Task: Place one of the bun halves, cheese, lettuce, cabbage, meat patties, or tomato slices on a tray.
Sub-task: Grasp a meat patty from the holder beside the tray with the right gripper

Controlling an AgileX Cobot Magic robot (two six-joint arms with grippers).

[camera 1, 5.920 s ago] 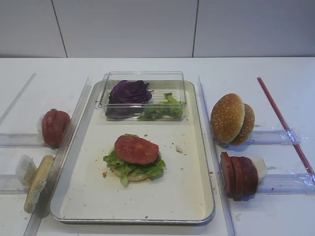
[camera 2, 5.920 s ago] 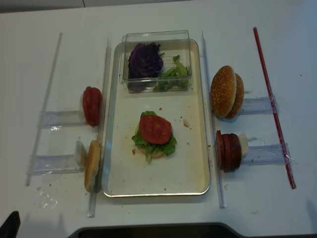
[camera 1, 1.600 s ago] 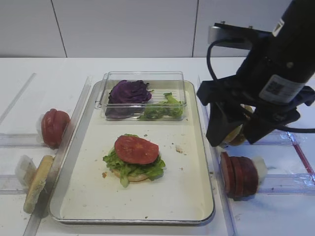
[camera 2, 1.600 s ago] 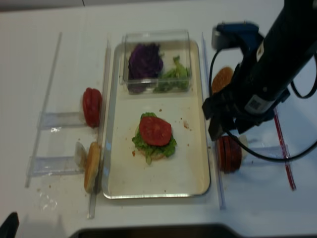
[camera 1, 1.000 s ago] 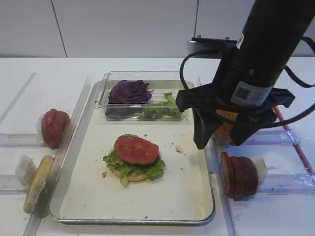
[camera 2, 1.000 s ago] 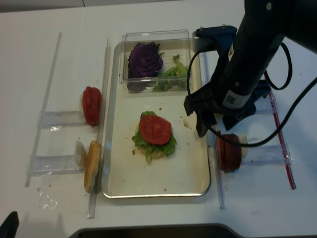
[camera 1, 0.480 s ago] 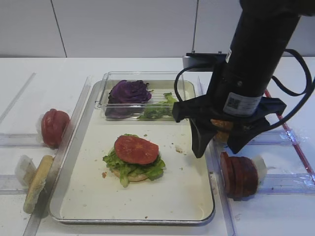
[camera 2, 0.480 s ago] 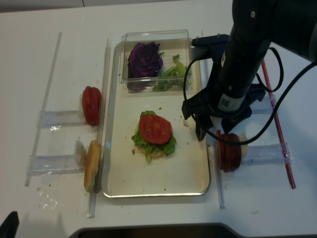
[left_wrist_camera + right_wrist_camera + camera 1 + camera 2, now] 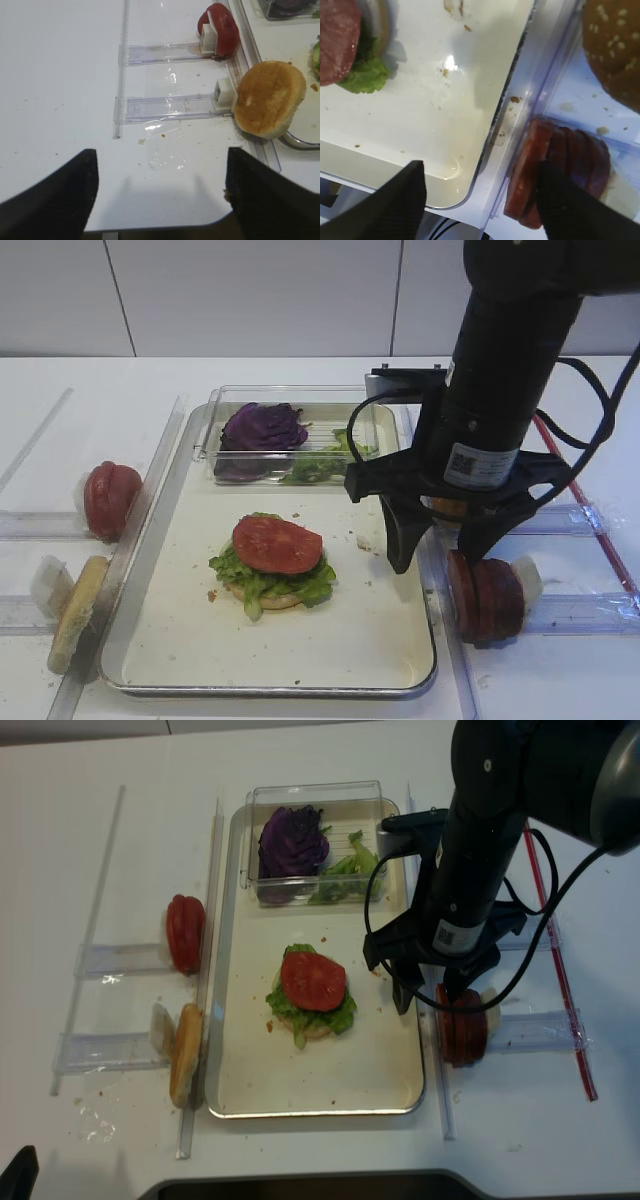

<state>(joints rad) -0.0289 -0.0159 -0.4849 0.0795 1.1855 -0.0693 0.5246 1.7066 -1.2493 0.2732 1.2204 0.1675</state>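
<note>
Right wrist view: my right pincer (image 9: pixel 479 192) hangs with its two dark fingers spread wide and nothing between them but the tray corner and the rail beside it. One finger (image 9: pixel 395 210) is over the tray's cream floor, the other (image 9: pixel 570 210) over the row of meat patties (image 9: pixel 555 172), which stand on edge in their clear holder just outside the tray's (image 9: pixel 485 150) right rim. I am not touching them. A seeded bun half (image 9: pixel 612 50) lies beyond the patties.

In the high view my right arm stands nearly upright over the right edge of the tray (image 9: pixel 140 640), the pincer (image 9: pixel 440 540) straddling the rim, the patties (image 9: pixel 485 600) just below its outer finger. In the middle of the tray sits a bun base under lettuce (image 9: pixel 262 580) with a tomato slice (image 9: pixel 277 544) on top. A clear box (image 9: pixel 215 430) at the far end holds purple cabbage (image 9: pixel 262 427) and more green leaves. Left of the tray, more tomato slices (image 9: pixel 108 498) and another bun half (image 9: pixel 77 608) stand in their holders.

Left wrist view: my left pincer (image 9: pixel 160 187) also stands open, empty, over bare white table (image 9: pixel 60 75).
</note>
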